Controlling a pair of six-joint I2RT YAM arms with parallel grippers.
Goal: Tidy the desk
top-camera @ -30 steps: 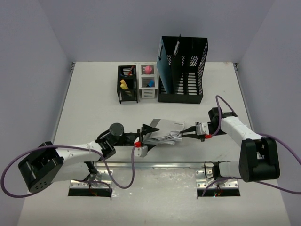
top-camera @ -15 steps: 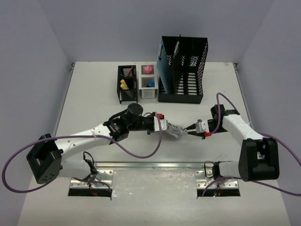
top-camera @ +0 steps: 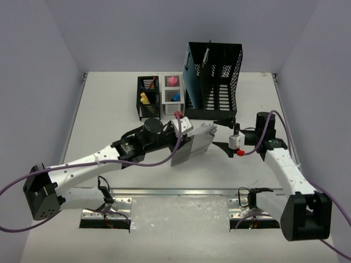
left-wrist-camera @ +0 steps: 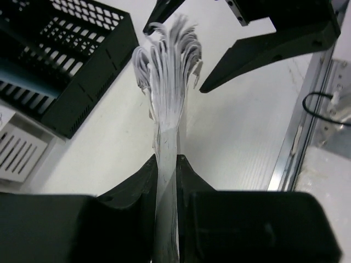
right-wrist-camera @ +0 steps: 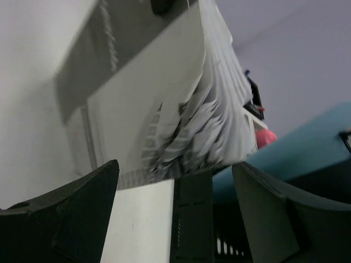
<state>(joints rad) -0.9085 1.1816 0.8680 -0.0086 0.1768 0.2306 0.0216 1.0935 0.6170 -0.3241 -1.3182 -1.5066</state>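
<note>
Since half a second ago, the paper stack (top-camera: 193,143) has been raised off the counter (top-camera: 104,115) and swung toward the black mesh file holder (top-camera: 214,82) by the left gripper (top-camera: 188,131). The right gripper (top-camera: 219,134) has been brought up and back beside it.

The stack is now held tilted in the air just in front of the file holder's base. In the left wrist view, the left gripper is seen pressed closed on the near edge of the sheets, and the far ends are seen fanned and curled. The right gripper is spread wide. Its two black fingers (left-wrist-camera: 263,49) are placed on either side of the fanned end, and no clamping of the paper can be made out. In the right wrist view, the loose sheet ends are seen hanging above the gap between those fingers.

A teal folder (top-camera: 194,82) is stood in the left part of the file holder. Just to the left of the holder, a white organizer (top-camera: 172,96) with pink and blue items and a black mesh pen holder (top-camera: 148,98) with yellow items are set side by side. The white counter is bounded by pale lilac walls (top-camera: 38,82), and a metal rail (top-camera: 181,192) is fixed along its near edge.
</note>
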